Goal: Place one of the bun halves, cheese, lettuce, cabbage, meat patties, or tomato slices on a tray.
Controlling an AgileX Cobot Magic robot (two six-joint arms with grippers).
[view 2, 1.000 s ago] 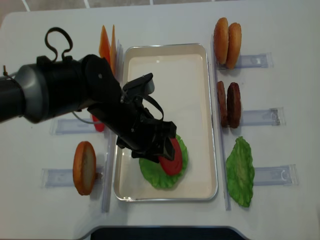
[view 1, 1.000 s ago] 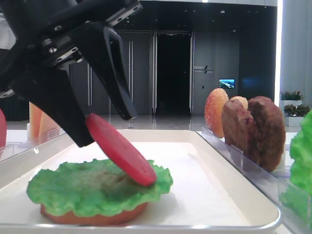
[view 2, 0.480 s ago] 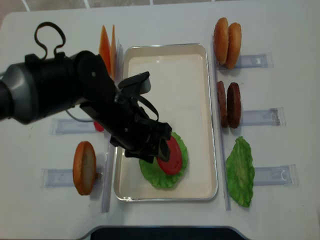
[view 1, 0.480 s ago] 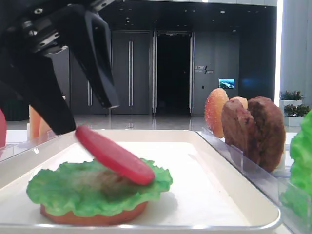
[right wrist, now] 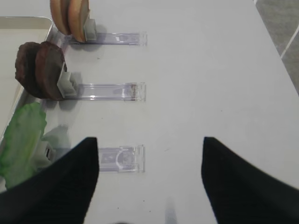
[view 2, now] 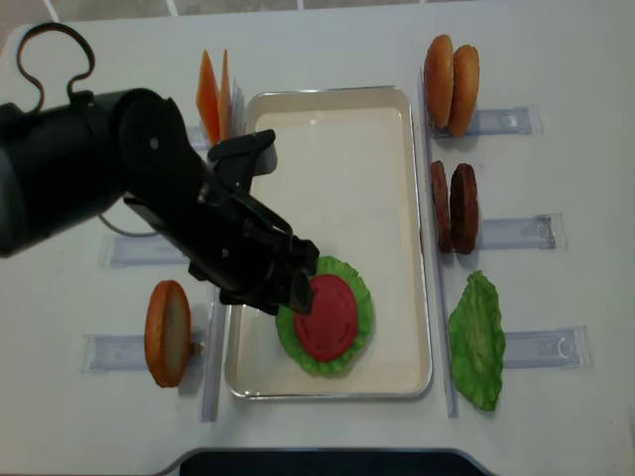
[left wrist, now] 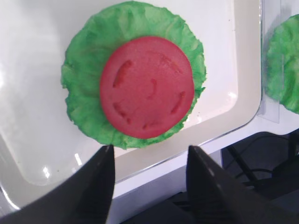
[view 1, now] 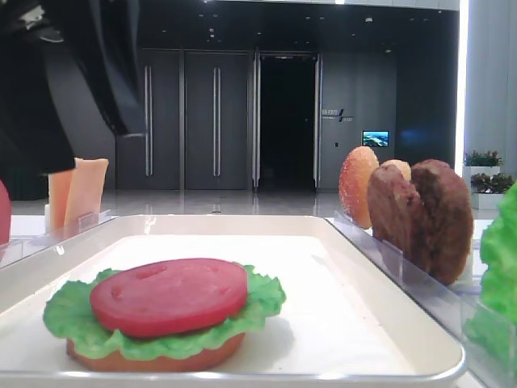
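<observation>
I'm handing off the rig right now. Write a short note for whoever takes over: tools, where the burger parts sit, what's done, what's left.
Left tool: open, empty, above the tray's near end.
Right tool: open, empty, over bare table right of the racks.
On the tray: bun half, lettuce on it, tomato slice lying flat on top.
In racks: cheese, one bun half on the left; buns, meat patties, second lettuce on the right.
Done: tomato placed.
Left: probably patty, cheese, top bun.

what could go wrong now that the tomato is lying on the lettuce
The left pincer is open, close above the tomato slice; a careless move could knock the slice off the lettuce. The stack sits near the tray's front rim, so a nudge could push it against the edge.
</observation>
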